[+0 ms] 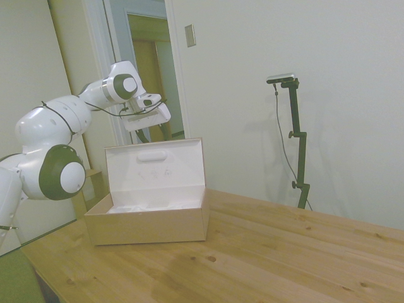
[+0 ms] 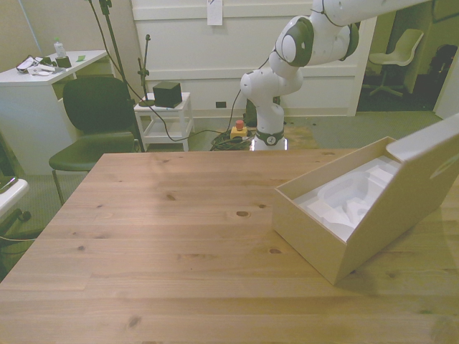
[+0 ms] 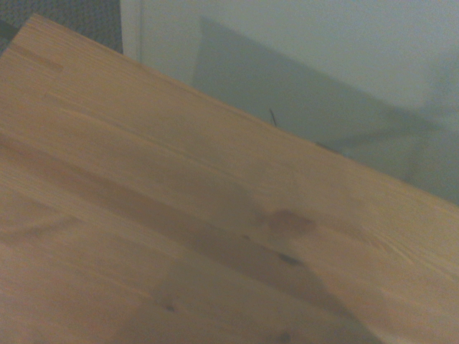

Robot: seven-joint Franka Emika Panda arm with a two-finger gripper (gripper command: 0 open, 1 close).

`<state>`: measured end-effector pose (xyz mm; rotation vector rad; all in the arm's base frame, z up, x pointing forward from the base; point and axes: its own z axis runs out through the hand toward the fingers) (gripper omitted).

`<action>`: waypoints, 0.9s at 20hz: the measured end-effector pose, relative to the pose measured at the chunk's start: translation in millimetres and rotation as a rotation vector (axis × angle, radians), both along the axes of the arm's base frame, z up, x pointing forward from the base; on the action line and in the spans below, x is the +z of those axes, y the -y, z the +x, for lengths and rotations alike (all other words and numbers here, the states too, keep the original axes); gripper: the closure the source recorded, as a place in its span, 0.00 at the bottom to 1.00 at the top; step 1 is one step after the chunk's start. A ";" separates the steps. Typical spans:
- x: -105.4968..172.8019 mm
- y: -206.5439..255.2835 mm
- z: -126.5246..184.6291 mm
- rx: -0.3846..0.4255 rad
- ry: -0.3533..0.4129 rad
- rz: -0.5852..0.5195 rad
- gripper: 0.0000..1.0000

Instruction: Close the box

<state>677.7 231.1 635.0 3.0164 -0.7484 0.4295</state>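
Note:
The box is a large tan cardboard carton that stands on the wooden table, at the left in the side view. Its hinged lid stands nearly upright, with its white inside and small oval cutout facing the table. My gripper hangs just behind the lid's top edge, at or very near it. In the front view the box is at the right with white moulded packing inside and its lid raised. The gripper is out of that picture. The wrist view shows only blurred table wood and wall.
A small wooden stand sits behind the box, partly hidden by my arm. Beyond the table's far edge in the front view are a dark chair, a white cart and a white desk.

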 end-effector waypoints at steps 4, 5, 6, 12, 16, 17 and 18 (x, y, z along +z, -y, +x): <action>4.8 29.2 -9.8 -0.146 -0.092 0.058 0.00; 2.5 35.9 -9.8 -0.173 -0.108 0.068 0.00; 0.8 41.0 -11.4 -0.198 -0.125 0.078 0.00; 21.8 41.7 -46.6 -0.274 -0.134 0.110 0.00; 33.4 53.7 -76.4 -0.357 -0.139 0.118 0.00; 30.2 59.4 -81.1 -0.382 -0.145 0.114 0.00; 24.3 66.0 -84.1 -0.405 -0.151 0.108 0.00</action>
